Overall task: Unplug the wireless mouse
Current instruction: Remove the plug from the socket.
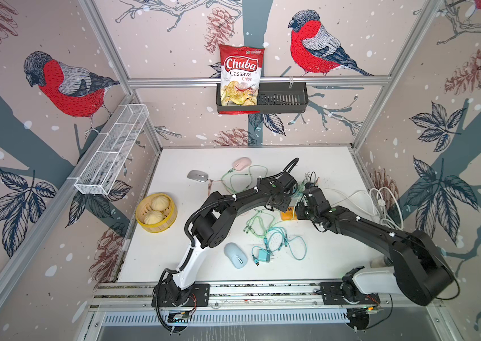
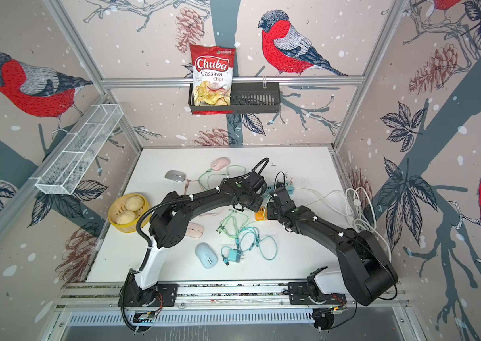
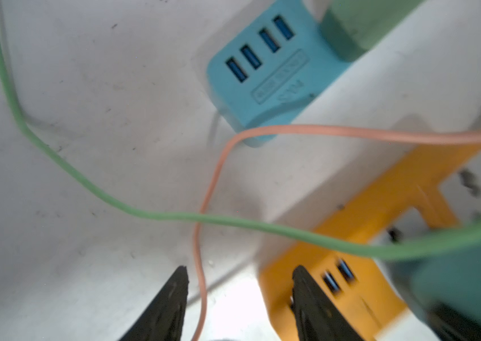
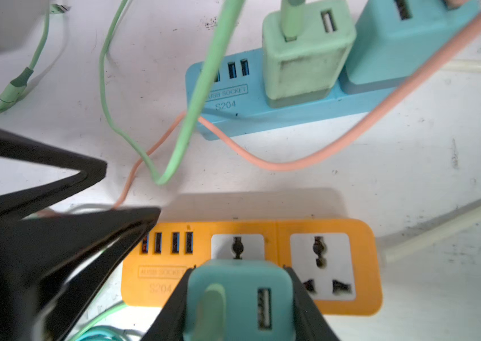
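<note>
An orange power strip (image 4: pixel 322 227) lies mid-table with a teal charger (image 4: pixel 240 298) plugged into it. My right gripper (image 4: pixel 237 268) is shut on that charger, one finger on each side. A green cable (image 4: pixel 174 141) leaves the charger. My left gripper (image 3: pixel 242 268) hangs open at the strip's USB end, and a pink cable (image 3: pixel 204 206) runs loose between its fingers. A blue power strip (image 4: pixel 233 118) just behind carries two more chargers. A pink mouse (image 1: pixel 241 163), a silver mouse (image 1: pixel 198 176) and a light blue mouse (image 1: pixel 235 254) lie on the table. I cannot tell which cable reaches which mouse.
A bamboo steamer (image 1: pixel 156 213) with two buns stands at the left edge. Loose green and teal cables (image 1: pixel 274 236) with a spare charger lie in front of the arms. White cords (image 1: pixel 381 203) coil at the right wall. A black basket (image 1: pixel 280 97) holds a chips bag.
</note>
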{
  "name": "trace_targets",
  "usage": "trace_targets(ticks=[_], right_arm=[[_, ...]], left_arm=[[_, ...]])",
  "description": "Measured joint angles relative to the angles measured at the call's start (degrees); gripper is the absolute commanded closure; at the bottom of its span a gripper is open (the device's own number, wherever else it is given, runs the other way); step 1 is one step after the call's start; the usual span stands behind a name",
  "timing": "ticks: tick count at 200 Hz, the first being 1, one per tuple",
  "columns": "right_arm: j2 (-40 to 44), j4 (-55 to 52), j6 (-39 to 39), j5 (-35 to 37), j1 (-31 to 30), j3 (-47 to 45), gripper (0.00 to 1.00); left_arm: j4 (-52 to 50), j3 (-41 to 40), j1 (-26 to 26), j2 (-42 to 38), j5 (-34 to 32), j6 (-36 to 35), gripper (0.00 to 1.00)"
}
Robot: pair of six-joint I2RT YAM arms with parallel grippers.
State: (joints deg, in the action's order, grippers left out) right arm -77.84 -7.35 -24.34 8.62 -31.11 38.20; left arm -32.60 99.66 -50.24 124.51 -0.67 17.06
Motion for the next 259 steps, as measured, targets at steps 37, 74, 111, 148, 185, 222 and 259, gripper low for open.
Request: trace_targets(ticks=[37,74,111,148,185,222,259], right_arm=[[-0.11,1.33,-0.24,0.26,0.15,-0.13,0.77],[-0.07,1.33,-0.28,0.26,0.26,-0.09,0.77],[0.31,1.68,-1.11,0.31,0.26,-0.11,0.78],[0.61,2.1,-1.11,0.46,0.13,-0.33,0.78],[0.31,2.16,-1.11,0.44,0.09,-0.39,0.78],[0.28,2.12,-1.09,0.46,0.09,-0.42,0.78],[0.42,2.25,-1.2,0.94,0.04,-0.68,0.78]], left_arm=[[-1.14,-1.46,-0.15,-3.26,4.07,0.61,0.47],[-2.14,-5.25,-0.22,-2.4,5.7,1.03,0.46],[-2.99,-3.26,-0.31,1.42,4.81,1.2,0.46],[-3.04,-2.89,-0.46,0.07,4.68,1.53,0.47],[-0.87,-2.58,0.15,-2.95,7.61,2.08,0.47],[-0.79,-1.62,0.68,0.72,8.02,2.1,0.47],[2.8,0.46,0.76,4.26,8.61,2.51,0.47]])
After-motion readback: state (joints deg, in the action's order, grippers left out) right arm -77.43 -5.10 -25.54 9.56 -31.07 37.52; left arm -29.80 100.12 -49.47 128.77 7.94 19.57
